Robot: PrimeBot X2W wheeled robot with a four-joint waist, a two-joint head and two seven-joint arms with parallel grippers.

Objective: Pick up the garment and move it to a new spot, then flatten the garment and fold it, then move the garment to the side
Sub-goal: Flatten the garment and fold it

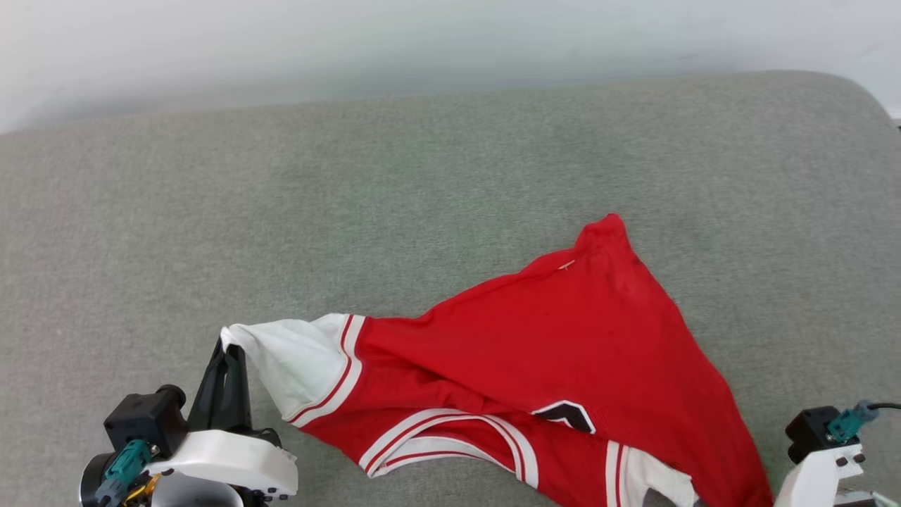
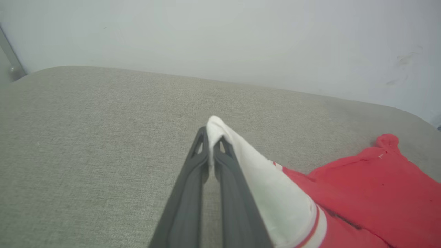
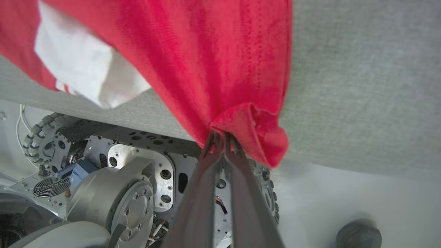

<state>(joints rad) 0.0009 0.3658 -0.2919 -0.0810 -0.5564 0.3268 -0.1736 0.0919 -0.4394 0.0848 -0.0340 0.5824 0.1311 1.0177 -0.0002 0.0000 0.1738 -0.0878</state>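
The garment [image 1: 535, 338], red with white sleeves and striped trim, lies stretched across the near part of the grey padded table [image 1: 352, 197]. A bit of black print shows near its lower middle. My left gripper [image 1: 227, 346] is shut on the tip of the white sleeve [image 2: 262, 182]; in the left wrist view the white cloth is pinched between the dark fingertips of that gripper [image 2: 211, 137]. My right gripper [image 3: 220, 136] is shut on a bunched red corner of the garment [image 3: 220, 62], at the table's near edge. In the head view the right wrist housing [image 1: 820, 451] shows at the lower right.
The table's far edge meets a pale wall [image 1: 422, 42]. Its right end is rounded. Below the near edge, the right wrist view shows my wheeled base [image 3: 113, 179], its wheels and the pale floor [image 3: 344, 206].
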